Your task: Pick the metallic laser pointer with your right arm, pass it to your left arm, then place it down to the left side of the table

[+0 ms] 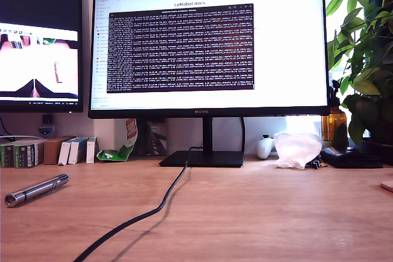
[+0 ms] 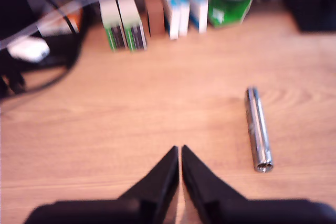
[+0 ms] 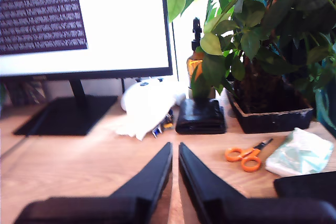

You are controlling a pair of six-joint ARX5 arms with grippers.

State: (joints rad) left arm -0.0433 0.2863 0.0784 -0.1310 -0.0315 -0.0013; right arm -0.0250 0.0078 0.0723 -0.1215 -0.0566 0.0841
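The metallic laser pointer [image 1: 37, 189] lay flat on the bench [image 1: 258, 213], alone and untouched, toward the exterior view's left. Taking the monitor stand [image 1: 202, 159] as landmark, the pointer sat well out from it on that side and nearer the camera, with the black cable [image 1: 144, 216] running from the stand across the wood between them. A row of small boxes [image 1: 46, 151] stood against the wall behind the pointer, further from the stand still.

In the first wrist view my first pincer [image 2: 180, 153] hung above bare wood with its two dark fingers pressed tip to tip, holding nothing; the pointer [image 2: 258, 129] lay near it, off to one side and apart from the fingers.

My second pincer [image 3: 175, 150] was likewise closed and empty, on the far side of the stand [image 3: 68, 115] from the pointer, facing a crumpled white bag [image 3: 147, 106], orange-handled scissors [image 3: 245, 157] and a potted plant [image 3: 262, 45].
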